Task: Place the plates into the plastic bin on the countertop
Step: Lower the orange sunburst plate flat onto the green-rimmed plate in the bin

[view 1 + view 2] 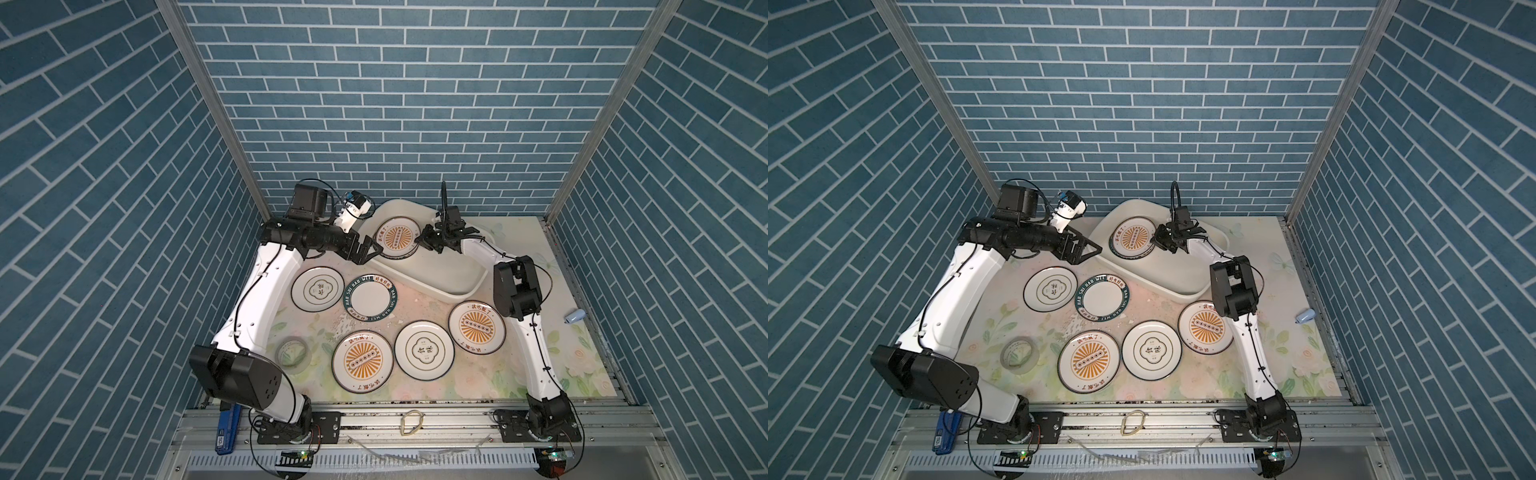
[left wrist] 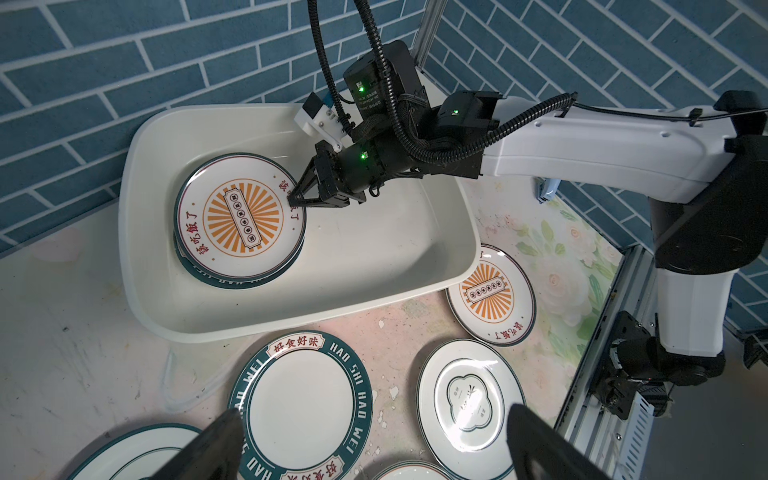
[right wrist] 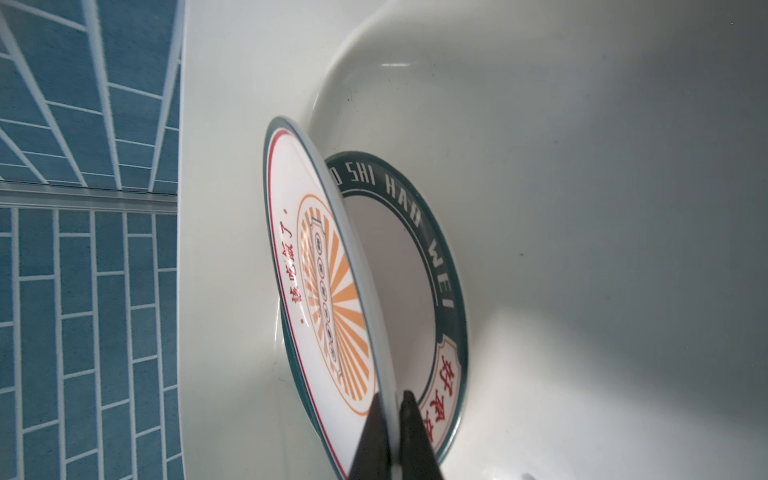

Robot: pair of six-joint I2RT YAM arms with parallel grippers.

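Note:
The plastic bin (image 1: 436,291) (image 1: 1167,286) stands at the back of the countertop (image 1: 415,303). Inside it a sunburst plate (image 1: 397,239) (image 3: 324,291) tilts over a green-lettered plate (image 3: 399,270). My right gripper (image 1: 419,241) (image 3: 392,399) is shut on the sunburst plate's rim. My left gripper (image 1: 370,253) (image 2: 374,415) hangs open and empty beside the bin's left rim. Several plates lie flat on the countertop: two quatrefoil ones (image 1: 318,289) (image 1: 424,349), a green-lettered one (image 1: 371,298) and two sunburst ones (image 1: 363,360) (image 1: 477,327).
A translucent tape roll (image 1: 293,351) lies front left beside the left arm. A small blue-white object (image 1: 575,316) sits near the right edge. A metal rail (image 1: 415,419) runs along the front, and blue brick walls close in three sides.

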